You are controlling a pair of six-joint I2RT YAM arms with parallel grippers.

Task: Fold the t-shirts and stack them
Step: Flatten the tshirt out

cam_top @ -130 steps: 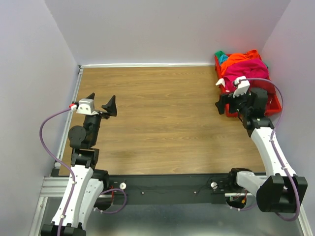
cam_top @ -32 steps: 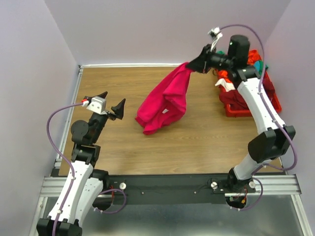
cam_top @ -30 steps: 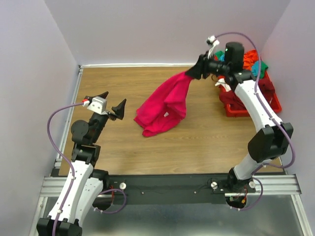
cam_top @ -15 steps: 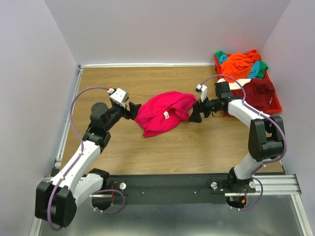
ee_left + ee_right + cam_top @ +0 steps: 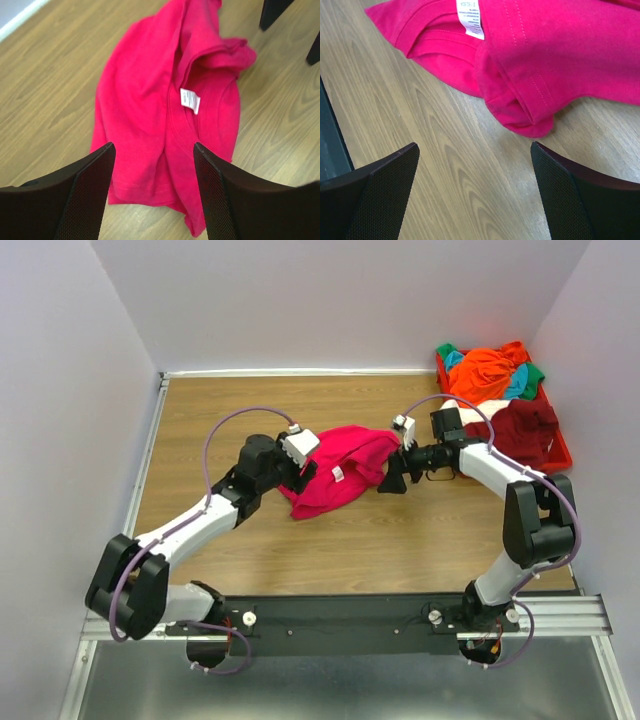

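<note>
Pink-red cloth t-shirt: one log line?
pink-red cloth t-shirt crumpled on wooden table | left gripper open above | right gripper open beside

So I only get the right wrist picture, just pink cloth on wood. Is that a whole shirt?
Observer: Yes, one whole pink shirt, lying crumpled in the middle of the table.
Operator: Is the other arm anywhere near it?
Observer: The left tool is at the shirt's left edge, open and holding nothing.
Operator: Any more shirts around?
Observer: An orange shirt and a maroon shirt lie heaped with others in a red bin at the table's far right corner.
</note>
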